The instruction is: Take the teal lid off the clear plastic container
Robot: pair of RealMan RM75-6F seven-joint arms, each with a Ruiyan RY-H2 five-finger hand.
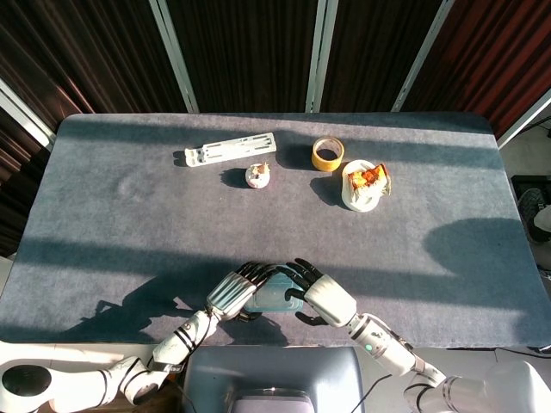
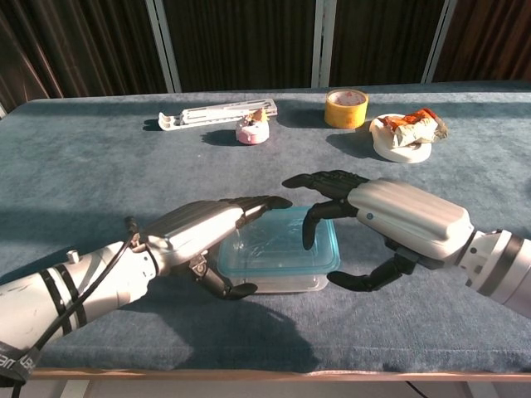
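Observation:
The clear plastic container (image 2: 282, 284) stands near the table's front edge with its teal lid (image 2: 278, 245) on it; the lid (image 1: 274, 298) also shows between both hands in the head view. My left hand (image 2: 199, 236) (image 1: 234, 292) holds the container's left side, with fingers lying over the lid's left edge and the thumb against the front wall. My right hand (image 2: 398, 220) (image 1: 317, 299) arches over the right side. Its fingertips (image 2: 309, 239) point down onto the lid, and its thumb reaches toward the right front corner, contact unclear.
At the far side lie a white plastic strip (image 2: 217, 114), a small pink and white object (image 2: 251, 131), a yellow tape roll (image 2: 346, 108) and a white bowl (image 2: 402, 148) holding an orange-wrapped item. The table's front edge (image 2: 265, 375) runs close below the container.

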